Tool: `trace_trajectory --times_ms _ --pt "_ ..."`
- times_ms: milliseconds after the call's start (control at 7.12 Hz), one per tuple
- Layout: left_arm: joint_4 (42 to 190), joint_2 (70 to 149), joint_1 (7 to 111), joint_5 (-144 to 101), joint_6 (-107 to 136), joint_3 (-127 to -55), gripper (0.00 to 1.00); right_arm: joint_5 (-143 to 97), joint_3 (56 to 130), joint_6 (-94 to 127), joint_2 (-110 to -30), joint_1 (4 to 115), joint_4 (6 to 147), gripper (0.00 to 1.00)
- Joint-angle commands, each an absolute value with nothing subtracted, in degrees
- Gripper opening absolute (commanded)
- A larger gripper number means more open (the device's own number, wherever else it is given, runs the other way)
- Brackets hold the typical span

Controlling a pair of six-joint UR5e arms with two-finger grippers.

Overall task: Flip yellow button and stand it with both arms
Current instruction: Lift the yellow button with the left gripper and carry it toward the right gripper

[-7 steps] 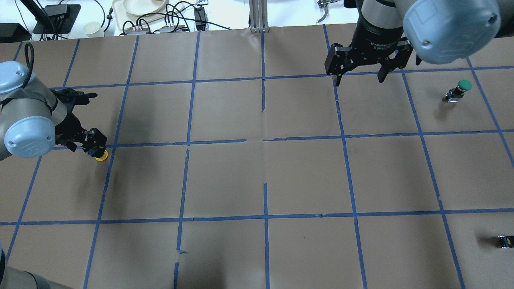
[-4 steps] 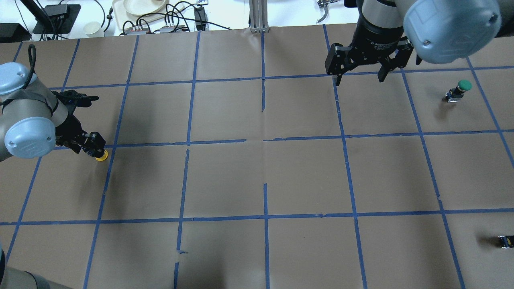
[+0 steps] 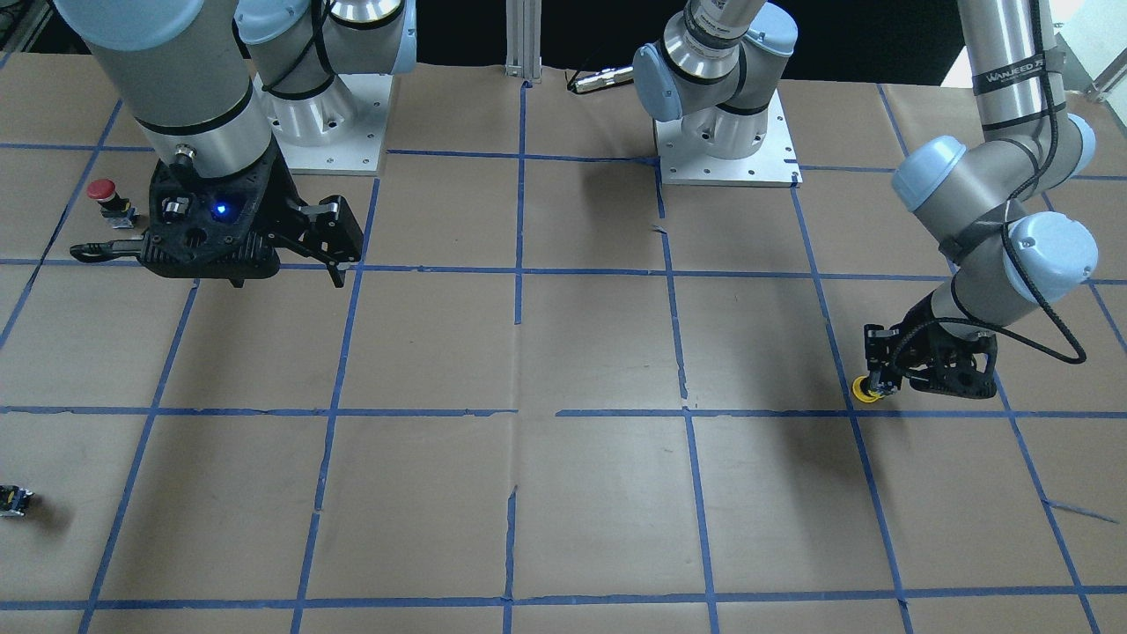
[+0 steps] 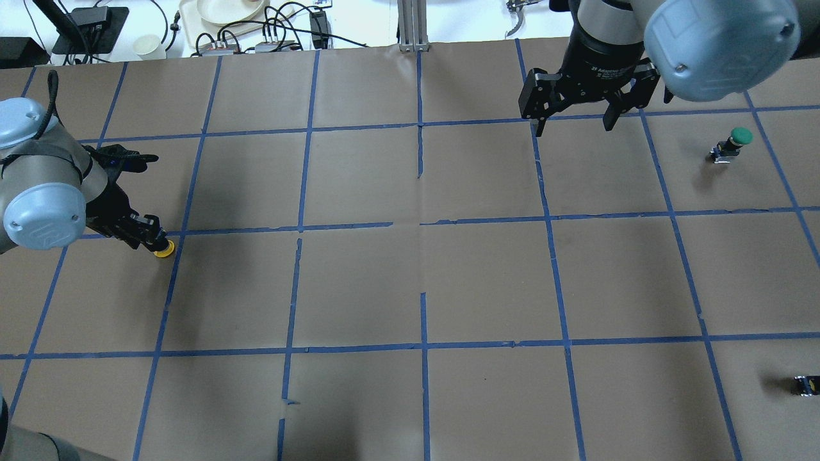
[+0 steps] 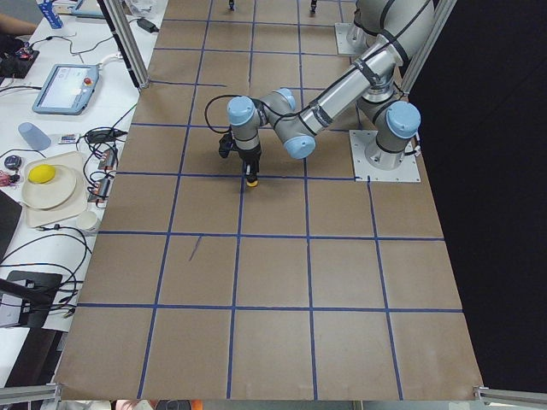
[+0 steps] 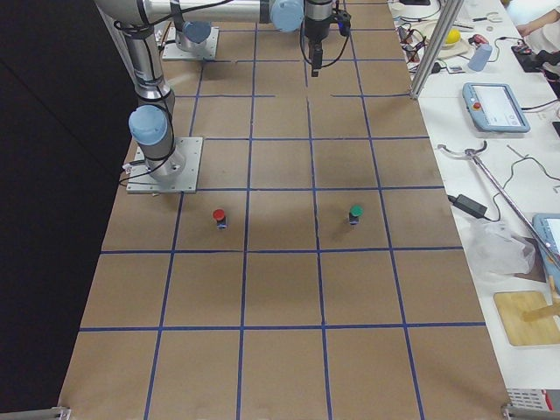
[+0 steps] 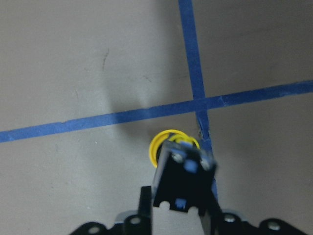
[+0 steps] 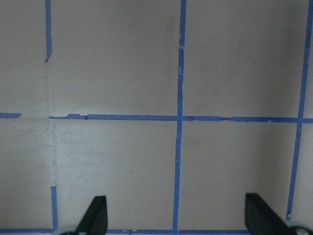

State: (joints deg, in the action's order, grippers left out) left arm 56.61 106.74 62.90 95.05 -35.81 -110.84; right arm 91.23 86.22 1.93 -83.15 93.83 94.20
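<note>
The yellow button (image 4: pixel 164 250) is at the table's left, by a blue tape crossing, with its yellow cap (image 3: pixel 865 392) down against the paper. My left gripper (image 4: pixel 152 240) is shut on its black body, which points up between the fingers in the left wrist view (image 7: pixel 183 178). The cap (image 7: pixel 159 144) shows beneath the body there. My right gripper (image 4: pixel 572 128) hangs open and empty above the far right of the table. Its fingertips (image 8: pixel 95 215) are wide apart over bare paper.
A green-capped button (image 4: pixel 737 139) stands at the far right. A red-capped button (image 3: pixel 104 195) stands near the right arm's base. A small dark part (image 4: pixel 806 384) lies at the near right edge. Cables and dishes (image 4: pixel 224 13) lie beyond the table's far edge.
My left wrist has shifted and turned slightly around the yellow button, and the fingers look closer together. The cap stays almost in the same spot. The right arm has not moved.
</note>
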Motion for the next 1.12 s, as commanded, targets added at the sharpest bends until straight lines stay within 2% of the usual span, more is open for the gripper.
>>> trace_trajectory --times_ms 0,421,702,983 --pt "57.2 106.4 62.9 95.0 -35.7 -109.9 0.02 91.2 86.2 1.9 -83.1 93.8 94.1 1.00" --pt "61.9 104.2 63.8 93.7 -30.1 -108.5 0.00 91.2 86.2 1.9 -83.1 93.8 94.3 1.00" --pt "82.9 102.5 64.4 78.1 -10.9 -99.1 0.00 91.2 86.2 1.9 -83.1 93.9 94.2 1.00" --pt "99.1 102.7 66.3 64.9 -2.9 -89.9 0.00 91.2 86.2 2.0 -83.1 93.9 94.3 1.00"
